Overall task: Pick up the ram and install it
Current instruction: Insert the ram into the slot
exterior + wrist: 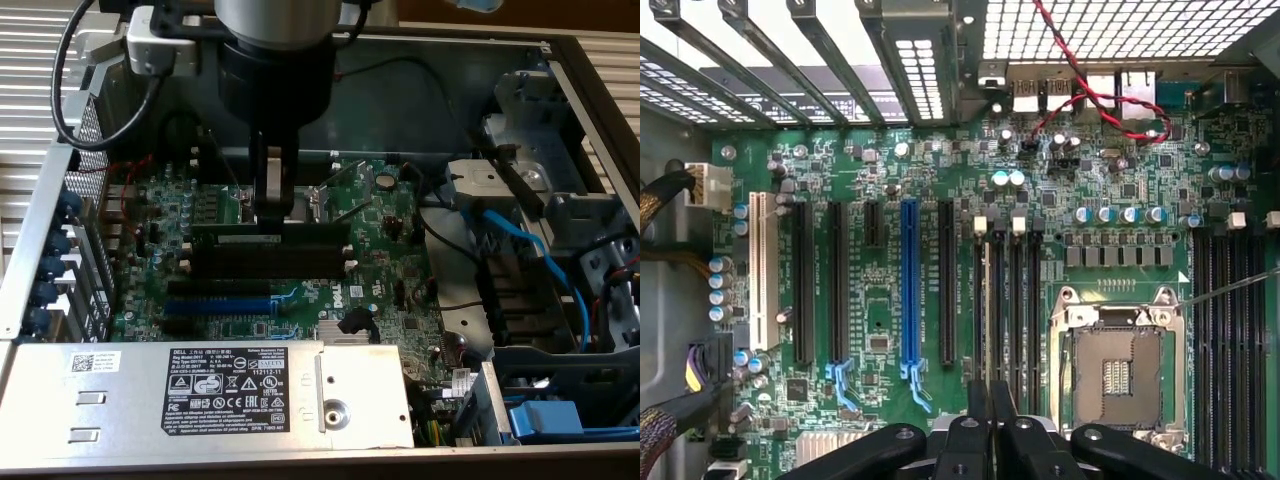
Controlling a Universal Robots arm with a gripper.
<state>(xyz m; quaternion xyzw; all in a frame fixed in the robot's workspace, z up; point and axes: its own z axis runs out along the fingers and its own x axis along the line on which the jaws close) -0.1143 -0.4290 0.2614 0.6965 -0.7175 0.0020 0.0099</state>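
Claw (272,212) clamped on the ram (305,238) over the memory slots, mid-board.

Fingers (978,430) pinched nearly together on the ram's top edge, about halfway along it. Ram upright on its long edge, green with a white label strip, lined up over the black slots at the side away from the CPU socket (318,205). Cannot tell whether fully seated. More black slots (270,262) just beside it, parallel, on the side toward the socket. Blue slot (215,305) farther out, toward the board (385,270) edge beside the labelled metal box (120,400). Blue cables (530,245) well apart, off the board's edge on the exterior view's right.
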